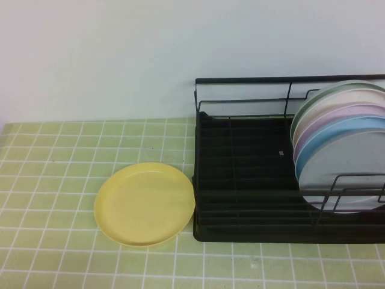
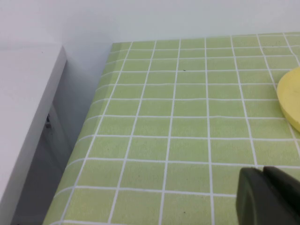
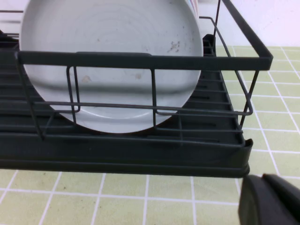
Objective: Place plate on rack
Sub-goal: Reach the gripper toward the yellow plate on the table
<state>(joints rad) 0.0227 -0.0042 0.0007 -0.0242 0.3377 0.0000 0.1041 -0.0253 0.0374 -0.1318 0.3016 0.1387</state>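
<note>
High view: plate (image 1: 144,203) flat beside rack (image 1: 240,232); left tool (image 2: 265,190), right tool (image 3: 265,194) over table (image 1: 54,156).

Both arms lie outside your high view; the left gripper (image 2: 263,177) shows only as a dark tip cut by its wrist view's edge, over the left side of the table (image 2: 154,140), the right gripper (image 3: 262,183) likewise, off a front corner of the rack (image 3: 122,154). The rack and its standing plates (image 1: 343,174) run past the high view's right edge, each plate hiding most of the next.

Bright, even, diffuse light; faint soft shadow beneath yellow plate (image 1: 144,203); mild overall blur
</note>
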